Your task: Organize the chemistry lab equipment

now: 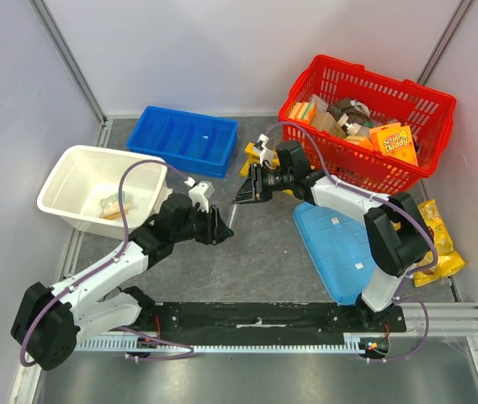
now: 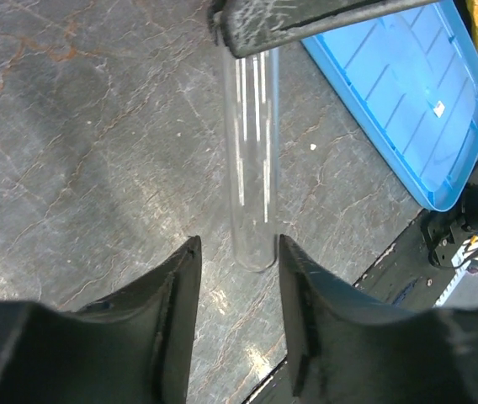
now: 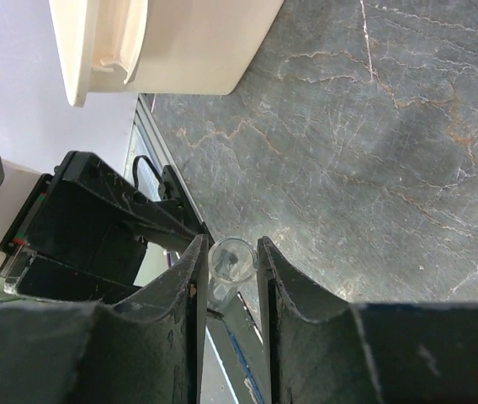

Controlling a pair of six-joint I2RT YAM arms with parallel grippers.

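Grey marbled tabletop [image 1: 264, 257] lies beneath both arms, which reach toward each other mid-table. The right gripper [image 3: 231, 244] pinches a clear tube [image 2: 253, 168] at its open end. The left gripper [image 2: 239, 252] is parted, its fingertips flanking the tube's rounded end without touching it.

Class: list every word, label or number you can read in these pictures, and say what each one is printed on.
"Scrub Daddy": on the orange pack in the red basket.
Print on the yellow bag: too blurred to read.
The white sticker on the blue lid: too small to read.
The other boxes in the basket: unreadable.
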